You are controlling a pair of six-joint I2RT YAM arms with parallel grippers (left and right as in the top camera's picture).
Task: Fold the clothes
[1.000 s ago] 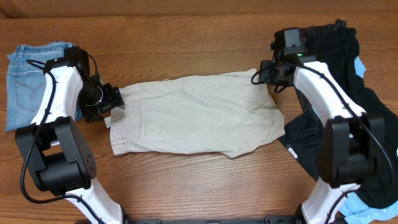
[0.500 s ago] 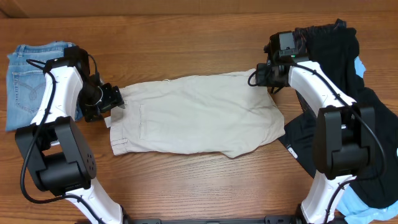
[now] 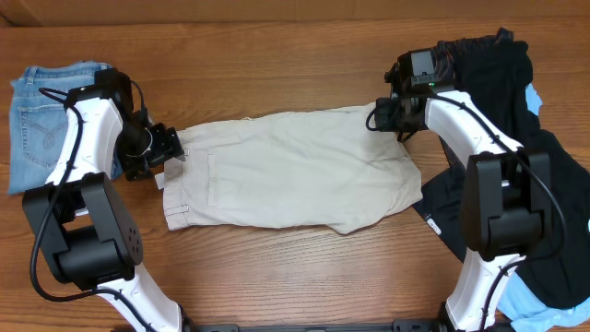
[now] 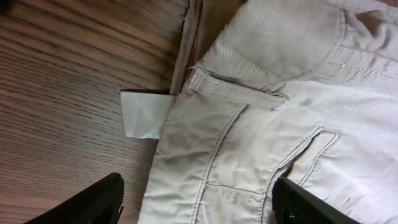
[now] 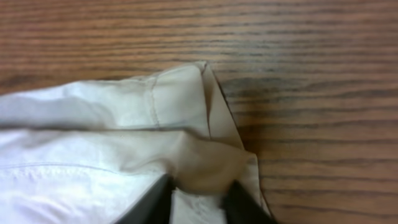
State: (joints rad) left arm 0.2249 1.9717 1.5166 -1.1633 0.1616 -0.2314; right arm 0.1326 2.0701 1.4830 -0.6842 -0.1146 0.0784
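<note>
The pale beige shorts [image 3: 295,171] lie flat across the middle of the table, waistband to the left and leg hems to the right. My left gripper [image 3: 169,148] hovers at the waistband's far-left corner, open. In the left wrist view its fingers straddle the waistband cloth [image 4: 267,137] near a belt loop and a white tag [image 4: 143,115], with the left gripper [image 4: 198,186] holding nothing. My right gripper [image 3: 380,115] is at the far-right hem corner. In the right wrist view the right gripper [image 5: 199,190] is closing around a raised fold of the shorts [image 5: 124,124].
Folded light-blue jeans [image 3: 41,115] lie at the far left, behind the left arm. A heap of black garments [image 3: 498,65] with sky-blue cloth [image 3: 535,97] fills the right side. Bare wood shows along the back and front of the table.
The right gripper has slid slightly left onto the hem corner and its jaws are closing on the cloth. The left arm and the shorts have not moved.
</note>
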